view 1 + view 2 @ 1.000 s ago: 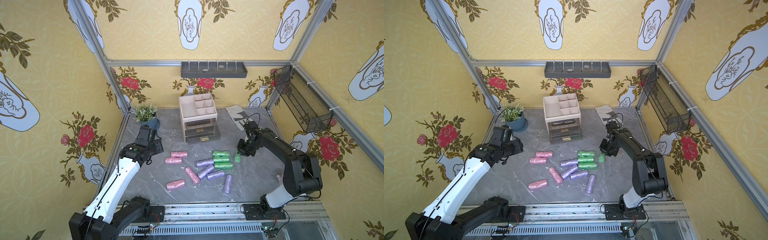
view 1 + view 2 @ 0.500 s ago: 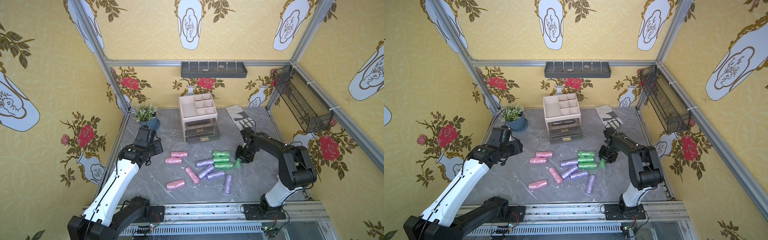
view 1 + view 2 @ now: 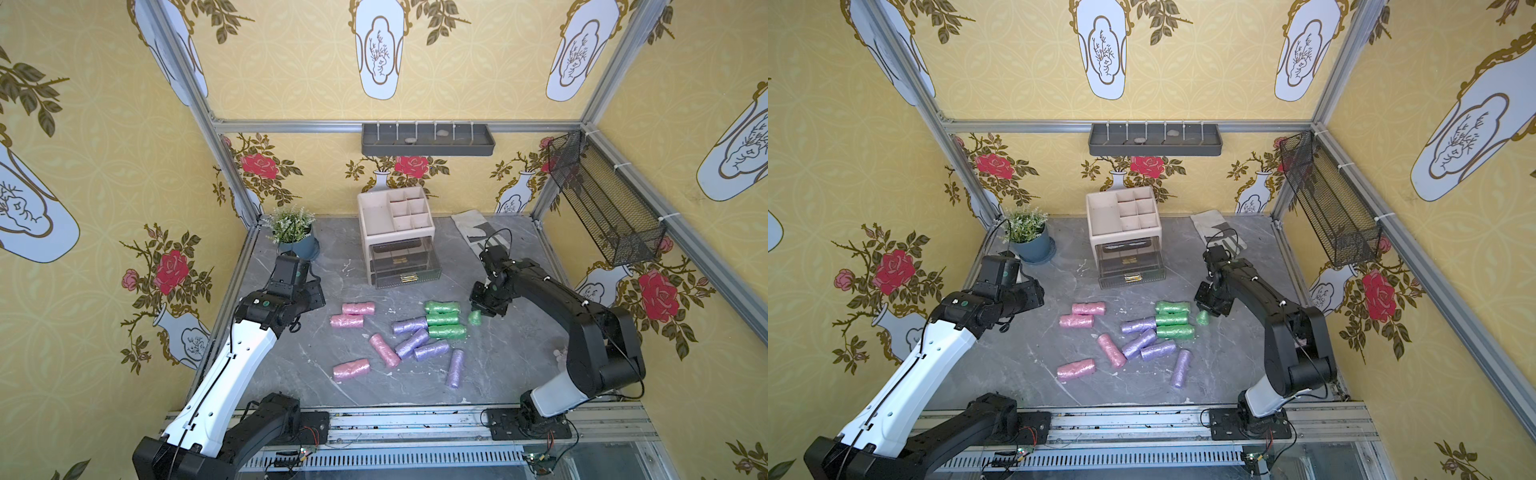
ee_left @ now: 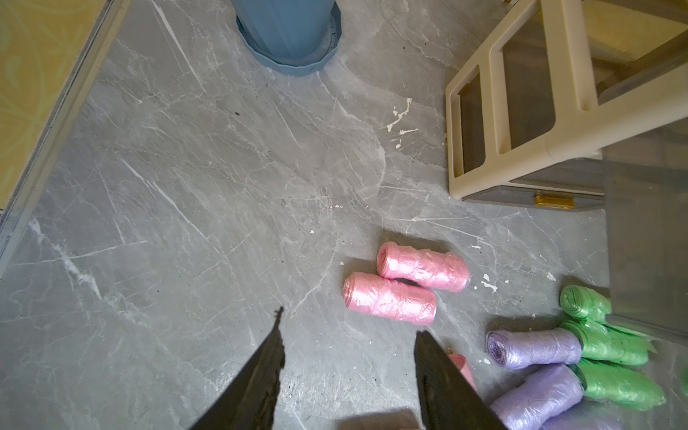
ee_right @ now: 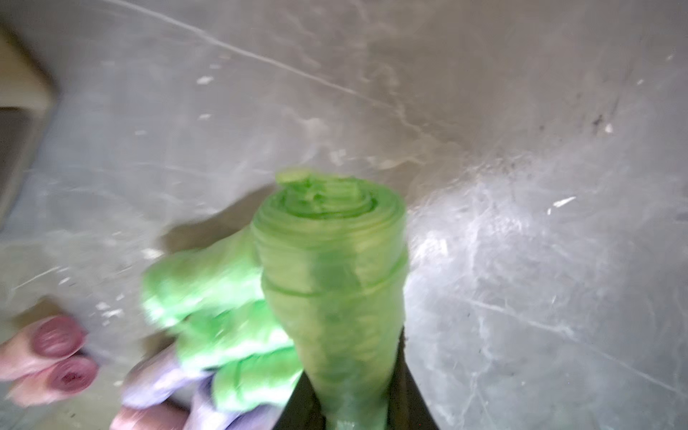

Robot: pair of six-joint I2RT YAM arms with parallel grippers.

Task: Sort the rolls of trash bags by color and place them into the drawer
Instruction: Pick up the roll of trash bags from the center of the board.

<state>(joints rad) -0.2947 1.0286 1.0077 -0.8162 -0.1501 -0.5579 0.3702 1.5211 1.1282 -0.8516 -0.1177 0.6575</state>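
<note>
The right gripper (image 5: pixel 353 394) pinches one end of a green roll (image 5: pixel 331 260), a crinkly, shiny, wound cylinder, just beside three other green rolls (image 3: pixel 441 319) on the grey table (image 3: pixel 311 353). The left gripper (image 4: pixel 348 372) hangs spread apart near two pink rolls (image 4: pixel 389 298).

Grey marbled worktop (image 3: pixel 303 357): beige drawer chest (image 3: pixel 397 216) at back centre, potted plant (image 3: pixel 297 245) in the back left corner, pale cloth (image 3: pixel 471 226) at back right. Loose across the middle lie four pink rolls (image 3: pixel 347 321), four purple rolls (image 3: pixel 411 343) and three green rolls (image 3: pixel 441 319), the greens side by side and touching. A fourth green roll (image 3: pixel 474 318) sits just beside them; contact with the worktop unclear.
</note>
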